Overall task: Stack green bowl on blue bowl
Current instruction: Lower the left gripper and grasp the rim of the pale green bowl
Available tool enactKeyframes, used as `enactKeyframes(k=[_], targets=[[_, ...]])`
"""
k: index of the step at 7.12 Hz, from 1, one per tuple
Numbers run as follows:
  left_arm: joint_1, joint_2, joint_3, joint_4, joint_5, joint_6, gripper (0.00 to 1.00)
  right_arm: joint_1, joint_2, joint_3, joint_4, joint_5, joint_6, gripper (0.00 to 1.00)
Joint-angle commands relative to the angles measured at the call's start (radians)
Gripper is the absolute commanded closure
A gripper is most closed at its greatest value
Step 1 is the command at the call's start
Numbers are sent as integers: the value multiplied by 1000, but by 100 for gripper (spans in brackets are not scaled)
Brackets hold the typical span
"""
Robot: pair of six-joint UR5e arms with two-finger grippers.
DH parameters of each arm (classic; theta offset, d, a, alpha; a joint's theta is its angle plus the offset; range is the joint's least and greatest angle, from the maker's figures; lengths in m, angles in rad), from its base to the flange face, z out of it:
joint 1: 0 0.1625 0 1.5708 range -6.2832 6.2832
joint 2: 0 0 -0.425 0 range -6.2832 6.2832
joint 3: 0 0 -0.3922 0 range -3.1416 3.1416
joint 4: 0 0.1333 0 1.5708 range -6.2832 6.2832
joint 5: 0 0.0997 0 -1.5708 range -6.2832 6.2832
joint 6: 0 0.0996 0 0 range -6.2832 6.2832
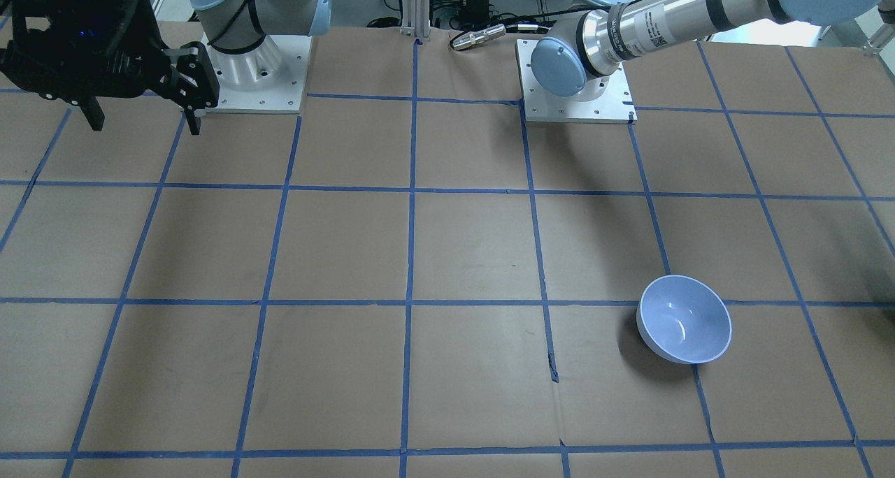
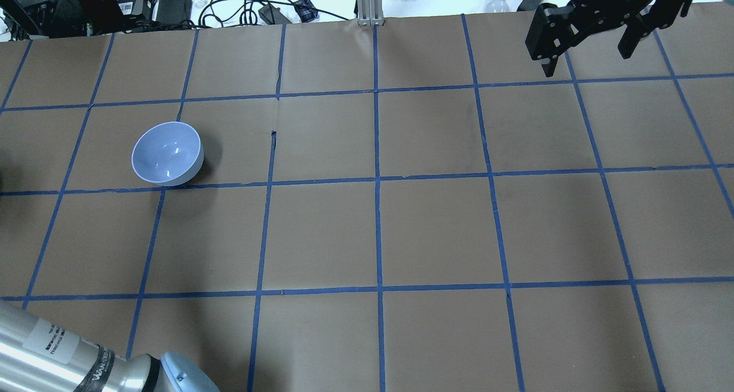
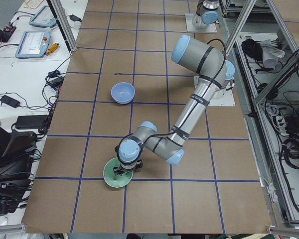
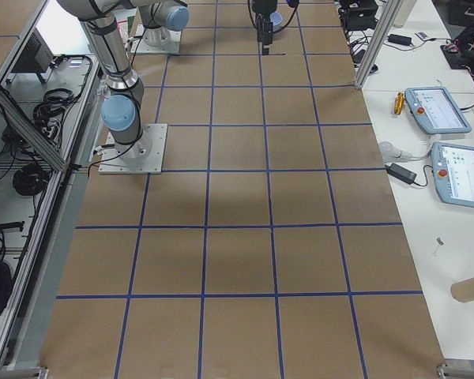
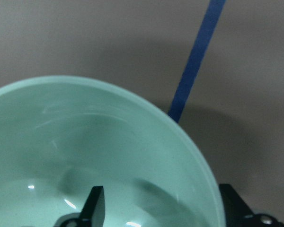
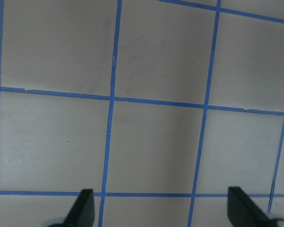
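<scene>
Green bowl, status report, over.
Left tool open, straddling rim of glossy mint-green round bowl. Right tool open, far off. Glossy pale-blue round bowl empty, nothing seen between them.

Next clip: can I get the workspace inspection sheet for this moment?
Surface: brown paper-covered table with a blue tape grid.
Job's things: round glossy periwinkle-blue bowl upright and empty; round glossy mint-green bowl upright, several squares away towards the table's end; not stacked yet.
Clutter: nothing seen.
Grippers: left gripper open, one finger inside the green bowl, the other outside its rim; right gripper open, empty, above bare table.
Cables: black cables tangled on the white bench past the table's far edge.
Surroundings: two blue-edged handheld screens on a side bench.
</scene>
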Motion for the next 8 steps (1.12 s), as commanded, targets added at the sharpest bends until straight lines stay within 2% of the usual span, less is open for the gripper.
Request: enactKeyframes(k=[1,8], targets=[[0,4,0,0,5,16,100,1,0,0,0,0,0,0],[0,33,0,-3,-4,40,100,1,0,0,0,0,0,0]])
